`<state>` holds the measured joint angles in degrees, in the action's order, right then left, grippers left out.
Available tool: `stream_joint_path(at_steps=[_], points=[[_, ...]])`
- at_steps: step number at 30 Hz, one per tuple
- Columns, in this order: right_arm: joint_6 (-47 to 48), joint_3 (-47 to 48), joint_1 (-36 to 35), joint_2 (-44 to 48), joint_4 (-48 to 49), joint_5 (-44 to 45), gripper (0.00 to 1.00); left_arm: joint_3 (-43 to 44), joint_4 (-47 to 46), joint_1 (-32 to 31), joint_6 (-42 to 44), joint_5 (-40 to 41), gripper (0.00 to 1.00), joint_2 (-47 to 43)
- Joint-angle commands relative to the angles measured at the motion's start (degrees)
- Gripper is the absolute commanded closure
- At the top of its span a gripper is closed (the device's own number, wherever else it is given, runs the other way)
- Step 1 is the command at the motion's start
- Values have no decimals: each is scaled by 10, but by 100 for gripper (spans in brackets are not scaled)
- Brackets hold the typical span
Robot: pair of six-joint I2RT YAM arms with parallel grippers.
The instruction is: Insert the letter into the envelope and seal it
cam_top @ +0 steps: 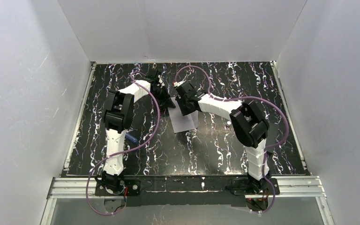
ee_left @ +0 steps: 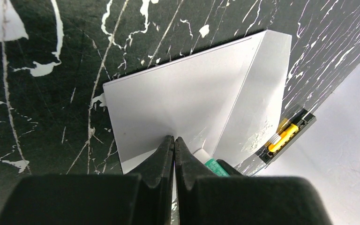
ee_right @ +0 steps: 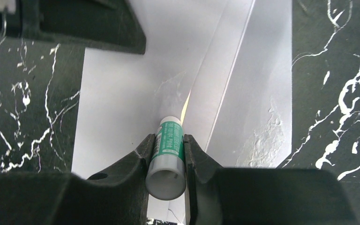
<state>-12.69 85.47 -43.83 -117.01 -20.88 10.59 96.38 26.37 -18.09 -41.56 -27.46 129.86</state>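
Right wrist: glue stick over the envelope

Nearest the lens, the right gripper (ee_right: pixel 167 143) is pinching a green-labelled glue stick (ee_right: pixel 168 136), its tip pointing at the envelope (ee_right: pixel 117 93). Across the envelope, the left gripper (ee_left: pixel 174 140) is pressing its fingers together at its edge — whether paper is caught between them, I cannot tell. The envelope is lying on the black marbled table (ee_left: pixel 37 93), between both grippers.

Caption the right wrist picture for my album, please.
Right gripper holds a green-labelled glue stick, tip down on the pale lavender-grey envelope.
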Motion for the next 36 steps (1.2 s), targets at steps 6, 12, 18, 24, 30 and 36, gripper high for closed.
stream_joint_path(at_steps=[6, 12, 18, 24, 30, 36], points=[[12, -27, 4, 23, -48, -95, 99, -34, 12, 4, 3, 90, 100, 30], [5, 9, -2, 3, -73, -64, 99, -38, 14, 4, 12, 86, 100, 30], [14, -6, -20, -9, -63, -33, 99, -43, 13, 4, 11, 87, 100, 29], [4, -41, -29, -17, 4, 37, 99, -42, 12, 4, 15, 74, 100, 35], [-26, -39, -28, -42, 64, 90, 99, -19, 25, 4, 45, 41, 100, 54], [-50, -15, -20, -68, 74, 129, 99, -5, 38, 3, 68, 27, 100, 63]])
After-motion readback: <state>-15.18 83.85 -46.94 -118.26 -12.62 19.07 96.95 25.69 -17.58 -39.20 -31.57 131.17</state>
